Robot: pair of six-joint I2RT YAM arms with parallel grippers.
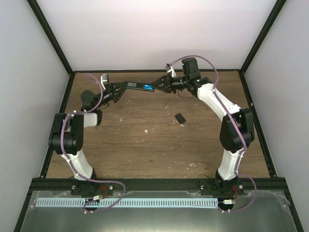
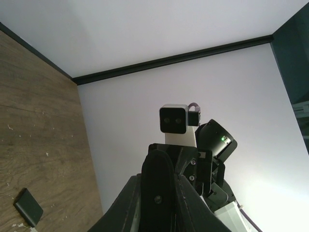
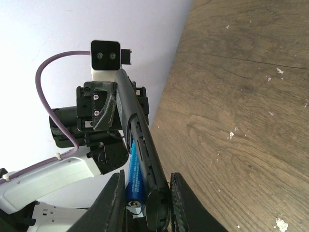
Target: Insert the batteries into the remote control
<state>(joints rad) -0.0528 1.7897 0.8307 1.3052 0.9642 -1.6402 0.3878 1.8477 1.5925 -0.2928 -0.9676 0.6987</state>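
The remote control (image 1: 138,86) is a long black bar held in the air over the back of the table, between both grippers. Its battery bay is open, and bright-blue batteries (image 1: 147,87) lie in it. My left gripper (image 1: 119,90) is shut on the remote's left end, which shows as a dark bar (image 2: 163,193) between its jaws. My right gripper (image 1: 164,86) is shut on the right end. In the right wrist view the remote (image 3: 137,128) runs away from the gripper (image 3: 147,205), with a blue battery (image 3: 133,176) along its left side.
A small black cover piece (image 1: 180,118) lies on the wooden table right of centre, and it also shows in the left wrist view (image 2: 28,207). White crumbs dot the wood (image 1: 146,130). Black frame rails edge the table, and a white wall stands behind it.
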